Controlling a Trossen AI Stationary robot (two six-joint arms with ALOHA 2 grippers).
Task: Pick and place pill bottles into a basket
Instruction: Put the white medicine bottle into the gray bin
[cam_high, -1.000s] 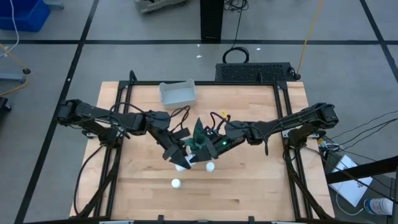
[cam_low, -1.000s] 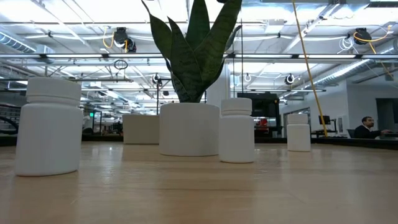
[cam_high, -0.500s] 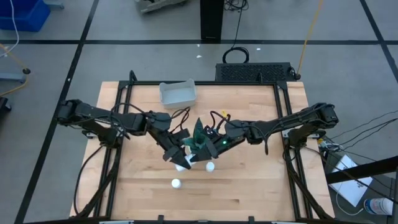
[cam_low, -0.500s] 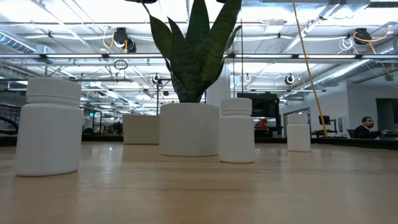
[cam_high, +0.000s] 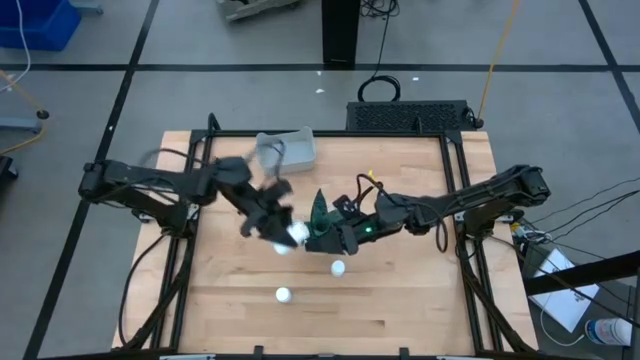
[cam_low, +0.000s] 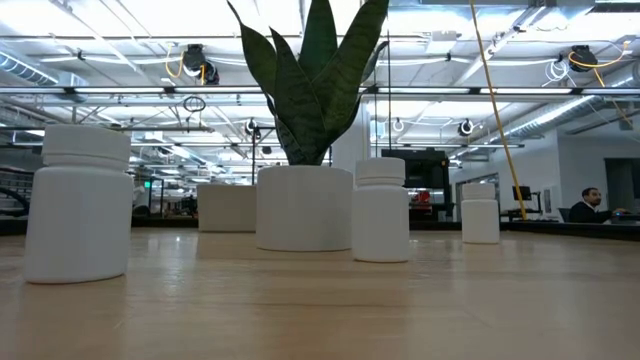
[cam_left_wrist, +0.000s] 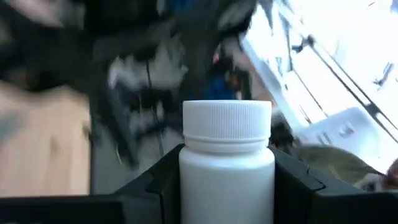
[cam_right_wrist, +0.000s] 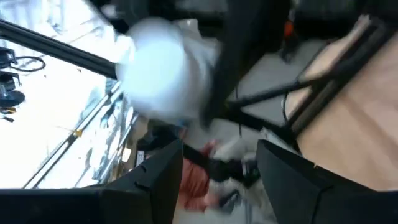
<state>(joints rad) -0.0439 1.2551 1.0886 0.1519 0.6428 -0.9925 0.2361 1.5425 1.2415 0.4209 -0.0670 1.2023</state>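
Note:
My left gripper is shut on a small white pill bottle, which shows as a blurred white spot in the high view, just left of the plant. My right gripper is open and empty close beside the plant's near side. Two more bottles stand upright on the table nearer the front edge. The low view shows three standing bottles. The pale basket stands on the table near its far edge. My left gripper pinches the bottle's body between its two fingers, one on each side, below the ribbed cap. The arm reaches in from the table's left. The bottle is tipped on its side in the hold, lifted clear of the table.
The snake plant in its white pot stands mid-table between the two grippers. Black frame rails run along the table's left and right sides. Bare wood lies toward the front right.
My left gripper has drawn away from the right gripper with the pill bottle and swung toward the far left; its blur shows quick motion. The bottle was already in the air between the two grippers. My right gripper stays by the plant.

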